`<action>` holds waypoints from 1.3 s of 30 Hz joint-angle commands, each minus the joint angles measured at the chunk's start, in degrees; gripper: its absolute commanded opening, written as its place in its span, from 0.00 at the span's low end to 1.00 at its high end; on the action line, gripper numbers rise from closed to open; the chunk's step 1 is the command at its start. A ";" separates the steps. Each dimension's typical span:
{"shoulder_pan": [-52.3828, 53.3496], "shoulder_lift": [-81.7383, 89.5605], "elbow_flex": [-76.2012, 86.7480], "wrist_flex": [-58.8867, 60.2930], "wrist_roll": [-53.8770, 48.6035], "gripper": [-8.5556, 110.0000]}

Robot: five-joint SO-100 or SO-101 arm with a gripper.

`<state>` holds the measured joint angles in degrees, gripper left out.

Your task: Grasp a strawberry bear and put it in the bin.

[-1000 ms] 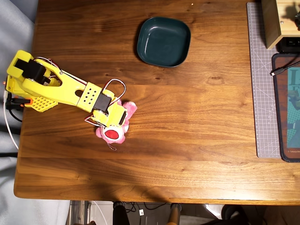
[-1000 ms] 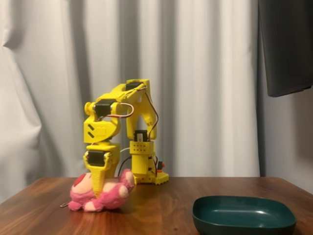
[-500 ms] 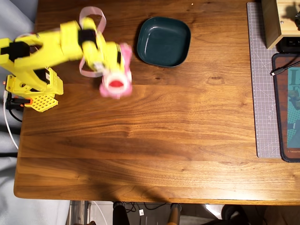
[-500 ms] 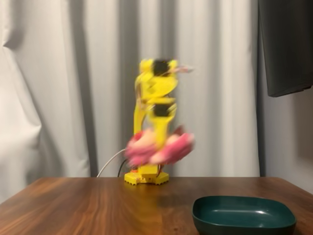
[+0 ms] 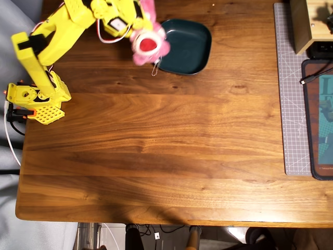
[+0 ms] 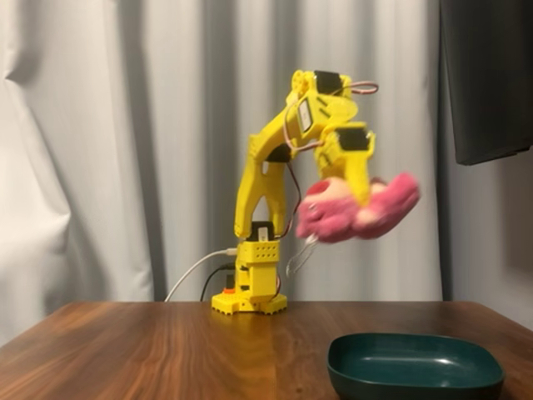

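The pink strawberry bear hangs high in the air, its red nose facing up in the overhead view. My yellow gripper is shut on it. The dark teal bin rests on the wooden table. In the overhead view the bear overlaps the bin's left edge. In the fixed view the bear is well above the bin, over its left part. A small chain dangles from the bear.
The arm's yellow base stands at the table's left edge in the overhead view. A grey cutting mat, a wooden box and a dark pad lie at the right. White curtains hang behind.
The arm lifted the bear off the table and swung it toward the bin. One second ago the bear lay on the table; now it hangs above the bin's edge.
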<state>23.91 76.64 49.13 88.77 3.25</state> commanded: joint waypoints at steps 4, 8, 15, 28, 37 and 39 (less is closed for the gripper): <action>3.78 -9.76 -18.11 -0.97 -1.41 0.07; 8.35 -15.56 -25.40 -0.97 -1.41 0.07; 10.37 -24.26 -37.62 -0.88 -1.41 0.08; -1.14 -32.96 -47.20 -4.83 -3.96 0.11; -5.27 -37.97 -51.77 -2.72 -4.04 0.11; -4.83 -38.50 -52.82 -2.02 -4.04 0.11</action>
<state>18.63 37.18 1.14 85.87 -0.09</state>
